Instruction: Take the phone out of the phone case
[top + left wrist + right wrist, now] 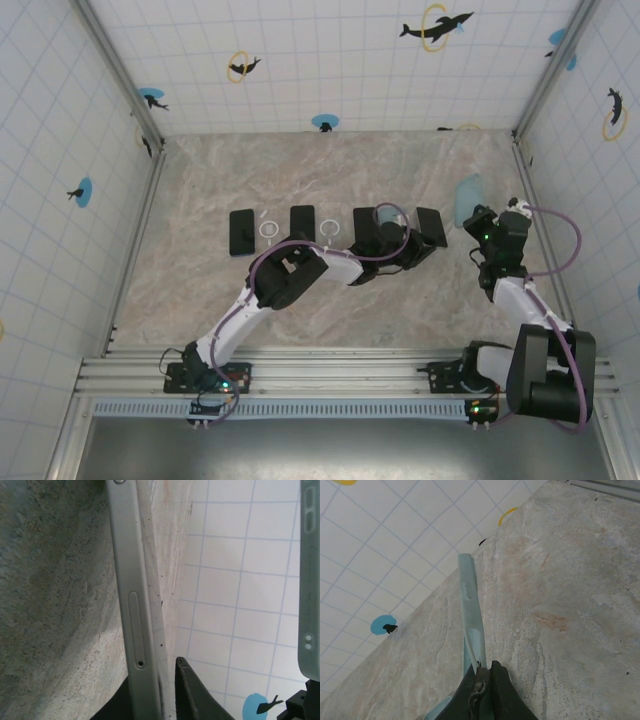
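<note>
Standing on its long edge between the fingers of the left gripper [151,680], the phone [136,605] was seen clear of the phone case [471,615], with bare marble table [330,300] on one side of it and tiled wall [240,580] on the other. A thin gap was visible between the phone and one finger [187,695], so it could not be told whether the phone was gripped or merely flanked. The pale blue phone case was pinched at its rim by the closed right gripper [484,669] and held up on edge near the table's far right corner, close to the phone but not touching it. Three other dark phones were laid flat in a row to the left: one [241,232], a second [302,225], and a third [364,222] partly covered by the left wrist. Two small rings [268,232] [328,232] were set in the gaps between them. The left arm [300,272] was stretched across just in front of that row. A dolphin sticker [383,625] was seen on the wall beyond the case.
</note>
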